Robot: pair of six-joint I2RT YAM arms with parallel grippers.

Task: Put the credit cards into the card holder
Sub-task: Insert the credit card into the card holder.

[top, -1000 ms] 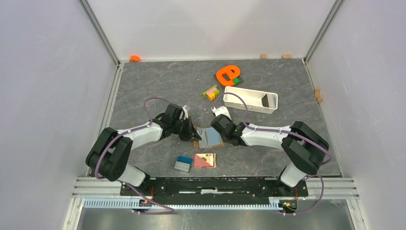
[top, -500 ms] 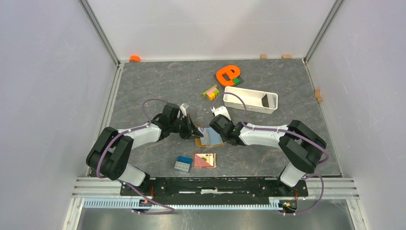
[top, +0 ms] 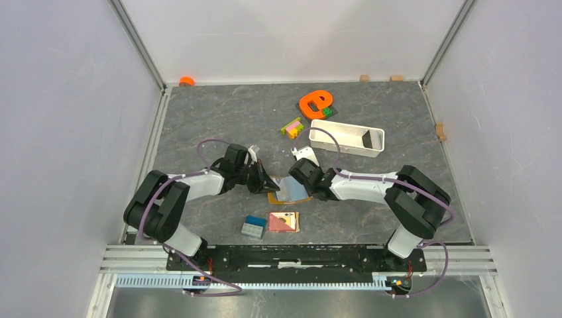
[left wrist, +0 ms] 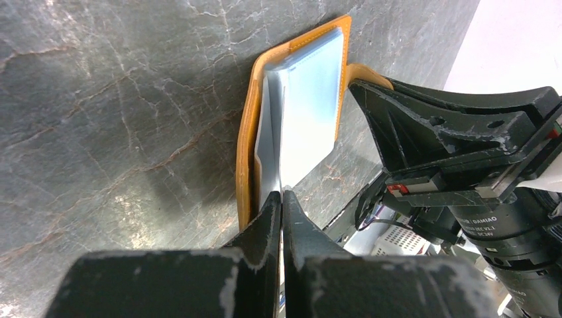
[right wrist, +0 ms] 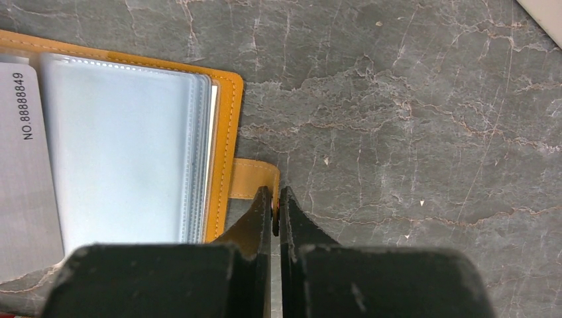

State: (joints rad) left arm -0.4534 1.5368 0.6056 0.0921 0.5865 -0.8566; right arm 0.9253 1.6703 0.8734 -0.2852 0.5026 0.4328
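The tan-orange card holder [top: 286, 191] lies open on the dark table between my two grippers, its clear grey-blue sleeves facing up [right wrist: 126, 152]. My left gripper [top: 264, 183] is at its left edge, shut on the edge of a thin grey-white credit card [left wrist: 268, 142] that lies on the holder's left half; the card reads NO.88888849 in the right wrist view [right wrist: 23, 172]. My right gripper [top: 309, 187] is at the holder's right edge, shut on its small snap tab [right wrist: 255, 177]. The holder also shows in the left wrist view [left wrist: 248, 132].
A red-and-tan square tile [top: 283, 221] and a blue-and-grey block [top: 253, 226] lie in front of the holder. A white tray [top: 346, 137], coloured blocks [top: 291, 127] and an orange ring-shaped piece [top: 315, 103] are behind it.
My left gripper has barely moved, and the holder lies where it was. The right gripper has stayed on the tab.
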